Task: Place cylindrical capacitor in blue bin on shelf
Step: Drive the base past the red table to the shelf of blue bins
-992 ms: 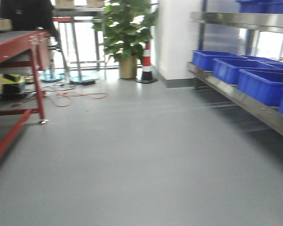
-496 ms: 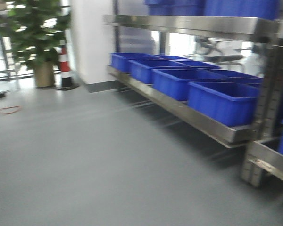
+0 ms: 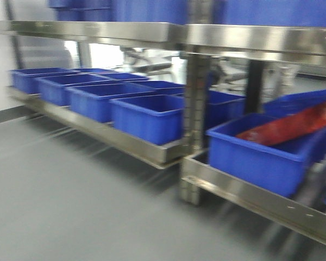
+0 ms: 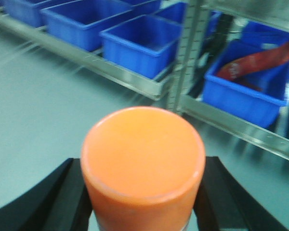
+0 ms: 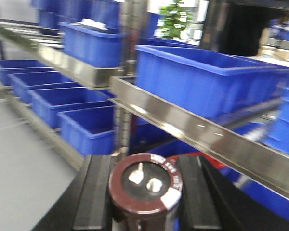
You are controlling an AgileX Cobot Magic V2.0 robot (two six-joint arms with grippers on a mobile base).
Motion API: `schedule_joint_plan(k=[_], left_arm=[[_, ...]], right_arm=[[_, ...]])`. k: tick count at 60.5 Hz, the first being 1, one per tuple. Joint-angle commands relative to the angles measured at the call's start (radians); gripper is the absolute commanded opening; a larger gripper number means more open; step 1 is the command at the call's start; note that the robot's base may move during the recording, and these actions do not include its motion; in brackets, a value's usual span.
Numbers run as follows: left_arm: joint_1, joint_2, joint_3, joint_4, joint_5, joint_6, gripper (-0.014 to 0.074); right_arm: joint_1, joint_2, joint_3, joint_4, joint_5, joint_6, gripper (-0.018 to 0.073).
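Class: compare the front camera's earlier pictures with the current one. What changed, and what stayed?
The view swung right: table and cone left the frame; the steel shelf now fills it, and a bin holding a red packet appeared. The row of blue bins sits unchanged.

I count one cylindrical capacitor, with two terminals on its top, and one orange cylinder. On the lower tier of the shelf, left of the upright, I see four blue bins along the front and at least three more behind them. Right of the upright I make out one blue bin in full, holding one red packet. The upper-tier bins are too blurred for me to count. One potted plant shows in the right wrist view.
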Motion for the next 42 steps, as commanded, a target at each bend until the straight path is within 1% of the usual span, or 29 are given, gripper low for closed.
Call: schedule_joint_plan(k=[1,42], left_arm=[[-0.006,-0.006,-0.01,-0.005,-0.018,-0.002,-0.0111],[-0.006,-0.006,-0.01,-0.005,-0.018,-0.002,-0.0111]], right_arm=[[0.004,0.0,-0.001,-0.014,-0.023,-0.003,-0.0099],[0.004,0.0,-0.001,-0.014,-0.023,-0.003,-0.0099]])
